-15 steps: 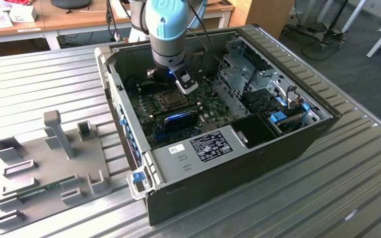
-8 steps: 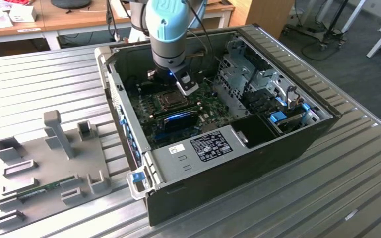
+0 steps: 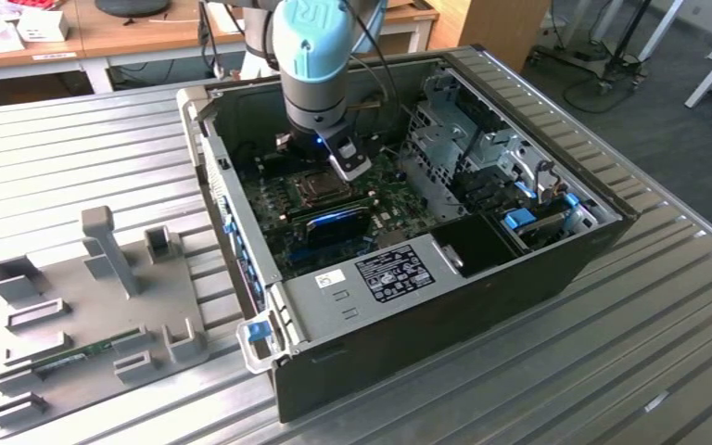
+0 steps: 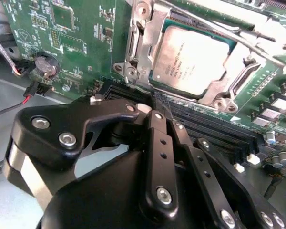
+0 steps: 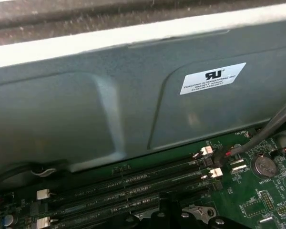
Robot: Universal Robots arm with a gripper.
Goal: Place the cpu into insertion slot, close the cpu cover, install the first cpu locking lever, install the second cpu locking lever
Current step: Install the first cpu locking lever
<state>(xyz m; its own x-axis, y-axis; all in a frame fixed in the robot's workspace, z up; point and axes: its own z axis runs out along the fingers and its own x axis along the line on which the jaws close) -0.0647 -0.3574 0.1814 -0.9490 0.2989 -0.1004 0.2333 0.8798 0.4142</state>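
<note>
The gripper (image 4: 157,107) hangs over the memory slots (image 4: 214,126) beside the insertion slot (image 4: 136,45); its fingers are clenched on nothing. The cpu (image 4: 193,59) sits in that slot under the closed cpu cover (image 4: 152,19).

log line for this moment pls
cpu: seated in insertion slot | cpu cover: closed over cpu | pincer: above memory slots, holding nothing

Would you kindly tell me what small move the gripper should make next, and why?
Probably ease the gripper from the memory slots toward the lever beside the cover. The cpu is already seated, the cover lies flat on it, and the lever looks unlatched.
</note>
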